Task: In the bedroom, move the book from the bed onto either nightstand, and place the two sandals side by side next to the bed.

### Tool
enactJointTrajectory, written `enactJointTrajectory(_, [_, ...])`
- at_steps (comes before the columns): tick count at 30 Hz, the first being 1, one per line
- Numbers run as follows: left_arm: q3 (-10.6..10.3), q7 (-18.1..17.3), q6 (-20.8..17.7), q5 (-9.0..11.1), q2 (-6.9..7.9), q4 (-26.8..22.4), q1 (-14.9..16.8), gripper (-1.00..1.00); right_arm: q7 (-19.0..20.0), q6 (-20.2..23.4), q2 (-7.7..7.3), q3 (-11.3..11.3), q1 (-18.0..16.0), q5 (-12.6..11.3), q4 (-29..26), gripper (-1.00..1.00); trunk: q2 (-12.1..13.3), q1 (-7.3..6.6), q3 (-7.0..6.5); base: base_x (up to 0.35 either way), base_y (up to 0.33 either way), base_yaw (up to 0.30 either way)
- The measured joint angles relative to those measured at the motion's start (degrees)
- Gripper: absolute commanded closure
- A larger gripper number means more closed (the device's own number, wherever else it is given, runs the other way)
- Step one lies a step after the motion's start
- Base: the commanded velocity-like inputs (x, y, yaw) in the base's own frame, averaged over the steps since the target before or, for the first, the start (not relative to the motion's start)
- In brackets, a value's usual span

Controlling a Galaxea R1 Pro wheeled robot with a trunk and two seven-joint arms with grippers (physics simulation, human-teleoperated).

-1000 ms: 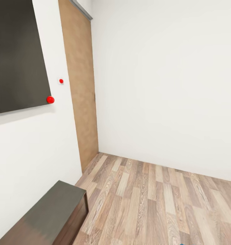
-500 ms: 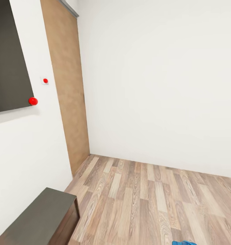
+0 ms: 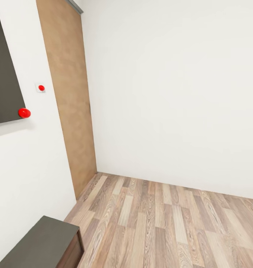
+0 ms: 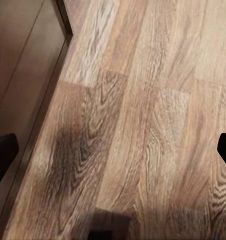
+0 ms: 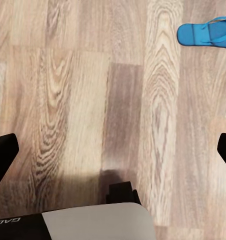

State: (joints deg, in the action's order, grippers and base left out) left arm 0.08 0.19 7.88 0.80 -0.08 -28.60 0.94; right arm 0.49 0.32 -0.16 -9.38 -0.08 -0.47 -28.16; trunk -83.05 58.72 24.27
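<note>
One bright blue sandal (image 5: pixel 205 34) lies flat on the wood-plank floor in the right wrist view, well away from my right gripper (image 5: pixel 113 155). That gripper is open, its dark fingertips (image 5: pixel 3 156) spread wide over bare planks. My left gripper (image 4: pixel 113 152) is open too, with only floor between its fingertips (image 4: pixel 3 150) and a dark cabinet's edge (image 4: pixel 23 60) close beside it. The book, the bed and the nightstand are out of view.
The head view faces a room corner with white walls and a brown wooden wall panel (image 3: pixel 68 104). A dark panel with a red knob (image 3: pixel 24 112) hangs on the left wall. A low dark cabinet (image 3: pixel 44 242) stands against that wall. My grey base (image 5: pixel 93 222) is below the right gripper.
The head camera has swung right and moved forward, so the wall panel, red knob and cabinet sit further left. The blue sliver at the bottom edge half a second ago has left the picture.
</note>
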Motion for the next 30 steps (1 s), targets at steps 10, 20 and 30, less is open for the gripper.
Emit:
enactJointTrajectory(10, [0.0,0.0,0.0,0.0,0.00,0.0,0.0,-1.00,0.0,0.0,0.00,0.0,0.0,0.0,0.0,-1.00,0.0,0.01,0.00,0.012,0.000,-0.155])
enactJointTrajectory(20, [0.0,0.0,0.0,0.0,0.00,0.0,0.0,-1.00,0.0,0.0,0.01,0.0,0.0,0.0,0.0,-1.00,0.0,-0.01,0.00,0.065,0.000,-0.117])
enactJointTrajectory(30, [0.0,0.0,-0.1,0.0,0.00,0.0,0.0,-1.00,0.2,0.0,0.00,0.0,0.0,0.1,0.0,-1.00,0.0,-0.02,0.00,0.303,0.000,-0.009])
